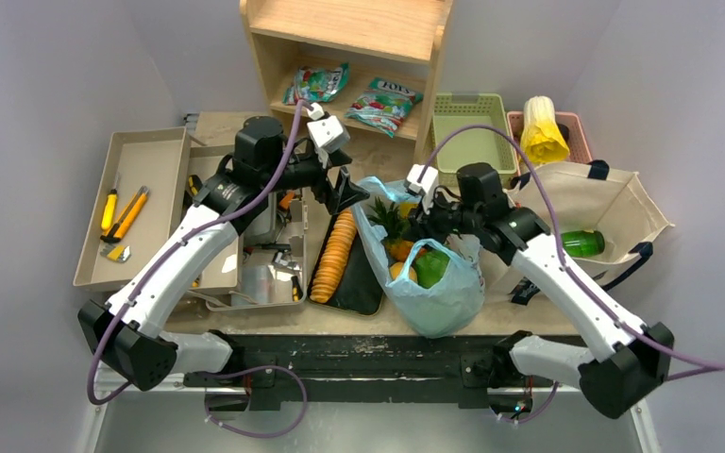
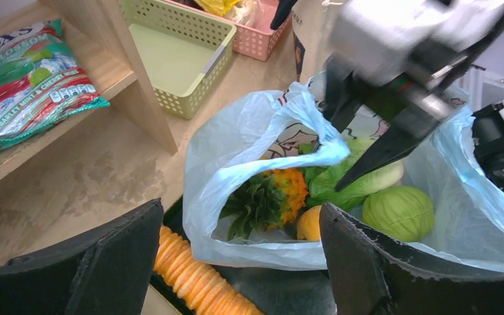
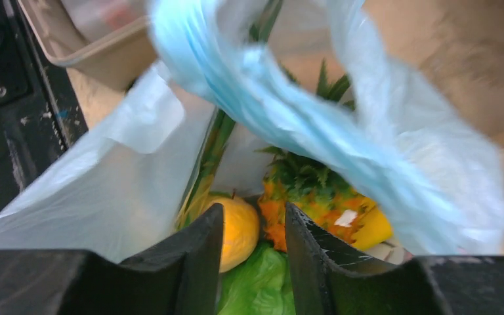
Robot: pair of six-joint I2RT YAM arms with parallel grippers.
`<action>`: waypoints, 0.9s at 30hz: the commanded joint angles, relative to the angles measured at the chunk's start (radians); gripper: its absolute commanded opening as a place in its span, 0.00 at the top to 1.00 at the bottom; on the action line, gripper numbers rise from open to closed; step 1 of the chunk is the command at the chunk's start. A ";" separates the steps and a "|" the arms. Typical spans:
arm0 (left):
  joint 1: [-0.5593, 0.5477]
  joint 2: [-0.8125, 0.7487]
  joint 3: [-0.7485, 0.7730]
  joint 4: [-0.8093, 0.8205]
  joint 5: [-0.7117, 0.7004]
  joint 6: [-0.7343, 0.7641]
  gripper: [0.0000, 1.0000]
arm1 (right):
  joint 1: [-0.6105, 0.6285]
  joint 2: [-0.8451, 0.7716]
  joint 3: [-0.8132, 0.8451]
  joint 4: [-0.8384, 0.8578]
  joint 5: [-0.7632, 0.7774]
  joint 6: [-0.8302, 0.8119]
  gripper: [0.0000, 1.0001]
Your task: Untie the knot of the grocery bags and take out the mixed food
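Observation:
The light-blue plastic grocery bag (image 1: 439,288) stands open at the table's middle, and the cream canvas tote (image 1: 614,203) lies to its right holding a green bottle (image 1: 582,243). Inside the blue bag I see a pineapple (image 2: 272,195), an orange (image 2: 310,223), a green cabbage (image 2: 399,211) and a pale cabbage (image 2: 375,181). My right gripper (image 3: 254,220) reaches into the bag mouth, jaws a narrow gap apart with nothing between them, the orange (image 3: 239,230) just past its tips. A blue handle (image 3: 289,111) drapes across above it. My left gripper (image 2: 243,262) hangs wide open by the bag's left rim.
A black tray with a long, ridged loaf of bread lies left of the bag. Behind are a wooden shelf with snack packets (image 1: 382,102), a green basket (image 1: 472,142) and a pink basket (image 1: 566,132). Beige trays with tools (image 1: 142,203) fill the left.

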 commanded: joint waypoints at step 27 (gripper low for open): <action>-0.021 0.218 0.125 -0.101 -0.196 -0.109 0.66 | 0.039 0.159 -0.190 0.569 0.210 0.090 0.14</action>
